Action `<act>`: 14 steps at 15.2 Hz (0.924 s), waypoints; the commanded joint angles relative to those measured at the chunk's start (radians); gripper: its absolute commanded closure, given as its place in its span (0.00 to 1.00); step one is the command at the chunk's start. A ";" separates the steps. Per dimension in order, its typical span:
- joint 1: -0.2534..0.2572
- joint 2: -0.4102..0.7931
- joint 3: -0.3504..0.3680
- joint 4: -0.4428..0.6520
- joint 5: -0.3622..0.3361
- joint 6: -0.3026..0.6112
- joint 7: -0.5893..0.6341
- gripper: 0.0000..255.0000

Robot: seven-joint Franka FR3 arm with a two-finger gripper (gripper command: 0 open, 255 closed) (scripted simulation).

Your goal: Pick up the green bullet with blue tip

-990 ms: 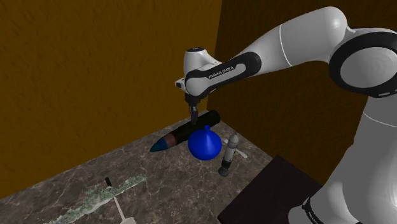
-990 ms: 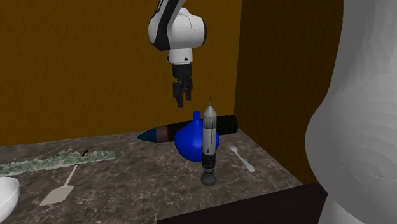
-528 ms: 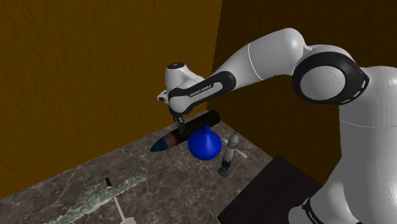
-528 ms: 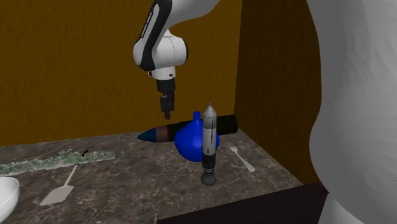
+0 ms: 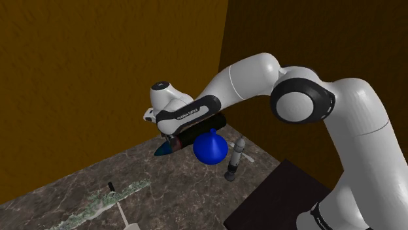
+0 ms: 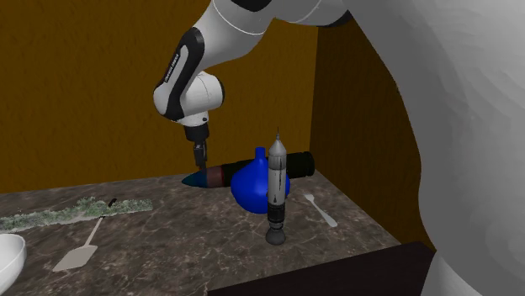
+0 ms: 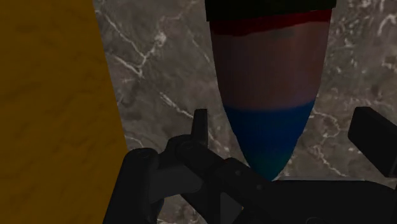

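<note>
End effector [image 6: 200,156] has lowered over the bullet [image 6: 220,177].

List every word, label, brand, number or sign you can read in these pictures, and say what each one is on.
"FRANKA EMIKA": white letters on the arm's dark band near the wrist, in the shoulder view; small but readable.
Pale lettering on that same band in the second exterior view: too small to read.
Bullet: no writing on the part seen in the wrist view.
</note>
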 commanded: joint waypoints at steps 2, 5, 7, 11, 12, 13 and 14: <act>0.007 0.033 0.000 0.019 -0.008 0.015 -0.005 0.00; 0.009 0.060 -0.003 0.024 -0.012 0.038 -0.001 0.00; 0.010 0.085 -0.005 0.030 -0.014 0.056 0.003 0.00; 0.010 0.085 -0.005 0.029 -0.014 0.057 0.002 1.00; 0.010 0.085 -0.005 0.029 -0.014 0.057 0.003 1.00; 0.010 0.085 -0.005 0.029 -0.014 0.057 0.003 1.00; 0.010 0.085 -0.005 0.029 -0.014 0.057 0.002 1.00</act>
